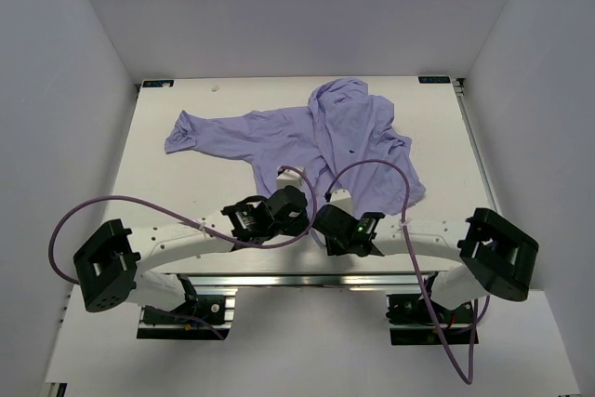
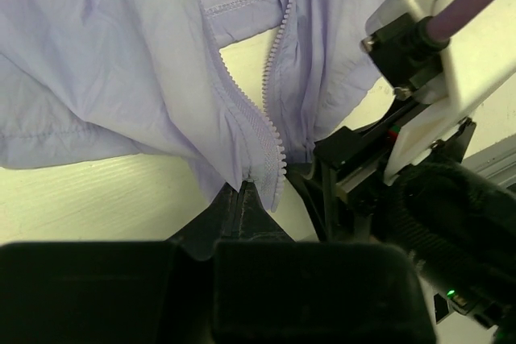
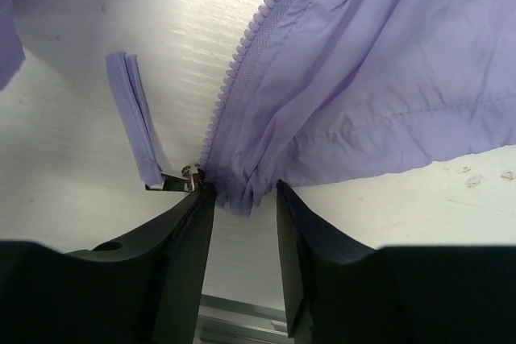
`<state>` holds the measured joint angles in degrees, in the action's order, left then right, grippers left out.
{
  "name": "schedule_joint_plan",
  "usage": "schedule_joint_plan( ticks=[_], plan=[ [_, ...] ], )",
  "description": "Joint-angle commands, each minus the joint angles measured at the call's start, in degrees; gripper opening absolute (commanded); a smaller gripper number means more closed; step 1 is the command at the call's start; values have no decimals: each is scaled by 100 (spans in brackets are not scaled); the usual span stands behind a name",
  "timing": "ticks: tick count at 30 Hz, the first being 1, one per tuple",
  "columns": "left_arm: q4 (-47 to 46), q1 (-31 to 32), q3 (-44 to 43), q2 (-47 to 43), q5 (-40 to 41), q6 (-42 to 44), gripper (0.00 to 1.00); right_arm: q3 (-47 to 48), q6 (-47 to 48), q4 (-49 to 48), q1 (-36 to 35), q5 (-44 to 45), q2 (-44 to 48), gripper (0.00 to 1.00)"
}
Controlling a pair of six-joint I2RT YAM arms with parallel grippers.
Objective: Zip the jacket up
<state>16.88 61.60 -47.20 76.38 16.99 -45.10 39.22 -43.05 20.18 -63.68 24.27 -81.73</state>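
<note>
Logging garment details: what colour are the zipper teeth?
Lavender zipper teeth, matching the thin fabric jacket; right wrist view.

Robot lab cell: white table [image 1: 177, 192] boxed by plain white panels [image 1: 297, 16] (three sides), aluminium mounting rail [image 1: 307, 282], purple cables [image 1: 372, 162].

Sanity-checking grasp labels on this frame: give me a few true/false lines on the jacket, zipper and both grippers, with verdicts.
1. The jacket is fully zipped. False: in the left wrist view the two rows of zipper teeth spread apart above the bottom edge.
2. The left gripper is shut on the jacket's bottom edge at the zipper. True.
3. The right gripper is fully closed. False: its jaws stand apart, with the jacket's hem between them.
4. The zipper's pull tab lies flat on the table, beside the right gripper. True.
</note>
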Motion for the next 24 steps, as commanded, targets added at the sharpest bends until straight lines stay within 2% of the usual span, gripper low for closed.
schedule_joint_plan(
  ticks=[1,3,4,6,7,10,13,20,24],
  plan=[
    [131,1,44,-290,173,-69,0,-38,-476,644,-109,174,-466,41],
    [148,1,62,-343,216,-78,0,-11,-564,741,-153,192,-668,38],
    [166,1,79,-369,225,-86,0,6,-625,767,-162,209,-729,24],
    [183,1,88,-431,287,-87,0,-11,-696,768,-180,201,-835,12],
    [201,1,88,-440,296,-78,0,-28,-731,759,-180,192,-844,0],
    [192,1,106,-492,331,-34,0,-108,-714,558,-171,122,-625,0],
    [210,1,1,-466,313,45,0,-301,-644,102,-171,51,24,0],
    [-44,-8,-79,-440,182,37,0,-1100,-407,-1260,-13,-273,2325,0],
    [68,1,-385,-212,190,-147,0,-1312,-187,-1683,31,-432,2961,0]
  ],
)
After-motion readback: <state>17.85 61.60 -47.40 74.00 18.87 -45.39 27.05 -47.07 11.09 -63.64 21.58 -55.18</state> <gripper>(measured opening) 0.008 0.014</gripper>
